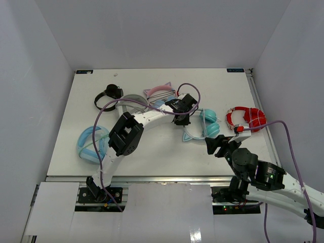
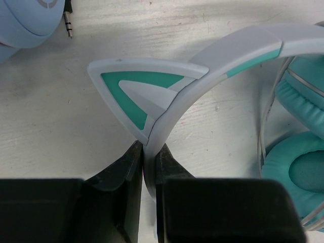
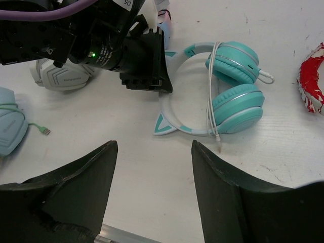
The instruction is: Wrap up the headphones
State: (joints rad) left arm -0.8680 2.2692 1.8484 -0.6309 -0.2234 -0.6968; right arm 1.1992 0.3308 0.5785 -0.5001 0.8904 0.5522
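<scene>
The headphones (image 1: 205, 125) lie on the table right of centre: teal ear cups (image 3: 237, 96), white headband (image 2: 202, 66) with teal cat ears (image 2: 136, 91), and a thin white cable (image 3: 212, 91) laid across the cups, its plug near the lower cup. My left gripper (image 1: 181, 117) is shut on the headband (image 2: 150, 152) just beside one cat ear. My right gripper (image 1: 218, 144) is open and empty, hovering just in front of the headphones, fingers (image 3: 86, 177) spread wide.
Red headphones (image 1: 246, 118) lie at the right. A pink-eared pair (image 1: 159, 92), a white pair (image 1: 132, 100) and a black pair (image 1: 108, 95) lie at the back. A light-blue pair (image 1: 91, 144) lies at the left. A purple cable (image 1: 188, 88) loops over my left arm.
</scene>
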